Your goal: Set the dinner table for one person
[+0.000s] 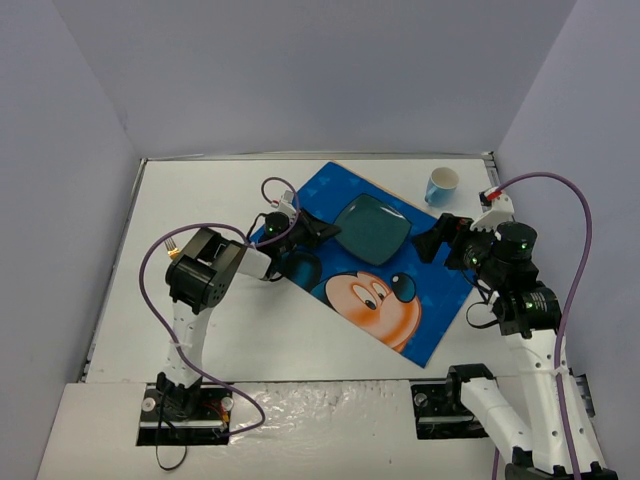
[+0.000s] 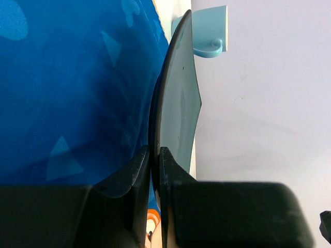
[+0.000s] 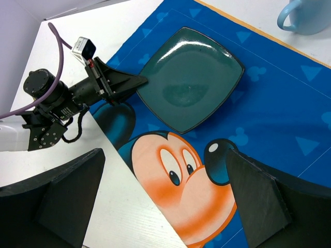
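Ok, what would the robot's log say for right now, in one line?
left claw: shut on plate edge | plate: over placemat | right claw: open, empty | cup: on table

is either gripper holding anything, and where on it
The left gripper pinches the dark teal plate by its left rim; the right gripper is open and empty.

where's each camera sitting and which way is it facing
Top external: above and behind the arms, looking down on the table; both arms show.
Left wrist: looks along the shut left gripper at the plate edge-on, cup beyond.
Right wrist: looks down between the open right gripper's fingers at mat and plate.
Shared: all three show plate, mat, cup.
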